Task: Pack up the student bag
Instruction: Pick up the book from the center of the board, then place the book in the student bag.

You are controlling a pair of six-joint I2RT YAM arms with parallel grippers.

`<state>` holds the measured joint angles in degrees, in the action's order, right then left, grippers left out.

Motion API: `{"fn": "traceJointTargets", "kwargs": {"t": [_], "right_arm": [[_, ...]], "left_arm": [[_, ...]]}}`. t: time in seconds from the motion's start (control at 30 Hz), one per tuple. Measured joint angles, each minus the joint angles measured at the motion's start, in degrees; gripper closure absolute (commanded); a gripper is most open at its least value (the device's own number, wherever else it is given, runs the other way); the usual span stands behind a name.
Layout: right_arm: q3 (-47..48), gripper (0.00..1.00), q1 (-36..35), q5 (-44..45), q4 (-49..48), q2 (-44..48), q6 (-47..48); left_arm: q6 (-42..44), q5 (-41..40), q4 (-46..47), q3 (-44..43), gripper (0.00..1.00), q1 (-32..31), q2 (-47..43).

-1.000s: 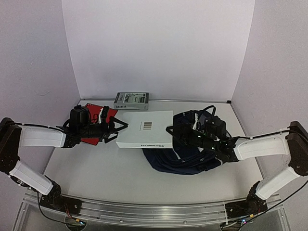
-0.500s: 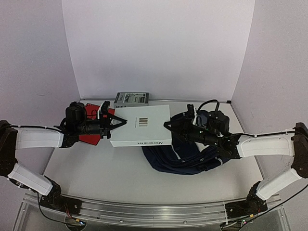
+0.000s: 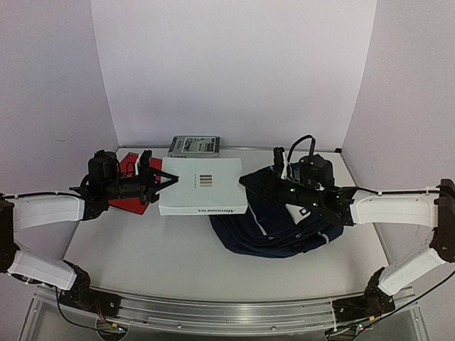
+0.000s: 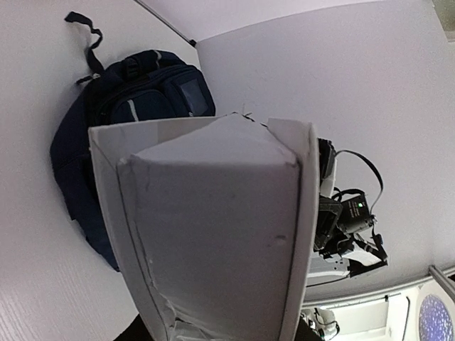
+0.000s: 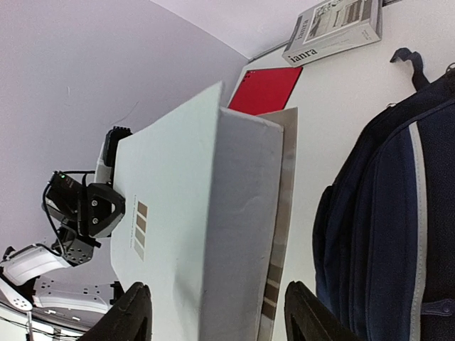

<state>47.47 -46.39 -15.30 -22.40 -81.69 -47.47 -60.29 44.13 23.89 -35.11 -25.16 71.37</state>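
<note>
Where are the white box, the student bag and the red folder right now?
white box point(image 3: 204, 186): top external view, middle of its top face.
student bag point(image 3: 266, 234): top external view, bare navy fabric nearest the camera.
red folder point(image 5: 264, 89): right wrist view, middle of its cover.

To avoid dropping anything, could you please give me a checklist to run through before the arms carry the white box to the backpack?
1. Left gripper clamped on the flat white cardboard box, left end: ok.
2. Right gripper clamped on its right end: ok.
3. Box off the table: ok.
4. Box above the navy-blue fabric backpack: not ok; it hangs mostly left of it.
5. Backpack mouth open: cannot tell; no opening shows.
6. Red flat folder and grey book apart from the box: ok.
</note>
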Motion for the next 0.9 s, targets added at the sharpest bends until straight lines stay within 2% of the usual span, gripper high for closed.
{"fn": "traceJointTargets", "kwargs": {"t": [0.17, 0.3, 0.43, 0.67, 0.83, 0.9], "right_arm": [[5.39, 0.18, -0.43, 7.79, 12.34, -0.21, 7.54], [12.46, 0.32, -2.56, 16.65, 22.52, -4.44, 12.11], [21.31, 0.38, -6.43, 25.05, 31.24, -13.49, 15.99], [32.36, 0.49, -11.09, 34.22, 41.81, -28.97, 19.2], [37.57, 0.54, -11.39, 39.42, 47.39, -36.21, 19.17], [39.19, 0.58, -11.39, 40.89, 48.83, -38.24, 19.16]], "left_arm": [[-0.56, -2.2, -5.71, 0.69, 0.75, 8.03, -1.96], [0.51, -4.85, -11.25, 0.76, 0.74, 12.59, -4.25], [2.88, -8.12, -18.04, 0.64, 0.73, 14.66, -6.45], [6.74, -12.38, -26.85, 0.59, 0.72, 16.15, -8.75], [8.11, -12.72, -28.95, 0.59, 0.72, 16.17, -9.75], [8.34, -12.62, -28.96, 0.59, 0.72, 16.17, -9.86]]}}
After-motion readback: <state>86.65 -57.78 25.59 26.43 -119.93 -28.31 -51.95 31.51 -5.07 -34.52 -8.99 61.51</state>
